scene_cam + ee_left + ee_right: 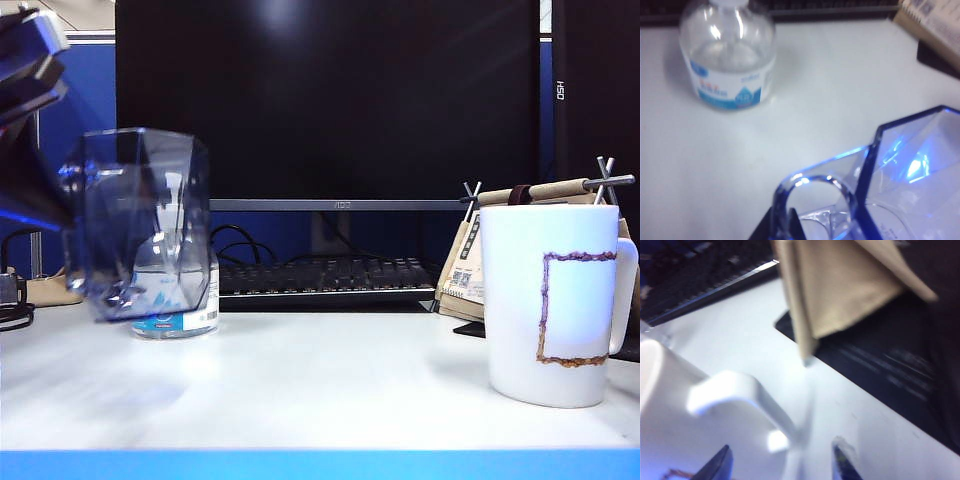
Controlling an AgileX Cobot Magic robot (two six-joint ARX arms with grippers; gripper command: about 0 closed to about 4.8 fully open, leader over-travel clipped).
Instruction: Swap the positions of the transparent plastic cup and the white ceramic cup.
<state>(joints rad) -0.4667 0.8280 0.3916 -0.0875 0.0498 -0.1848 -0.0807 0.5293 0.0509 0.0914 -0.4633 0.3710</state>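
The left gripper [790,220] is clamped on the handle of the transparent plastic cup [140,225], so the cup hangs from its handle. In the exterior view the cup floats clear of the white table [320,380], in front of and partly overlapping the clear pump bottle [185,310] with the blue label. Its blur suggests it is being carried. A handle grip suits a cup with a handle, and holding it off the surface keeps it from dragging against the bottle.

The right gripper [782,462] has its fingers half open. In the right wrist view the two dark fingertips [715,467] straddle the lower end of the handle of the white ceramic cup [555,305]; neither looks pressed against it yet. My reading is that this arm is lining up to take the mug by its handle. The mug stands upright on the table, well apart from the pump bottle, on the same side of the black keyboard [320,275].

The plastic cup is grey-blue tinted and see-through, with faceted, angular sides that catch blue glints. The mug is tall, plain white and glossy, with a brownish-purple rectangular outline on its side and the handle facing away from the bottle.
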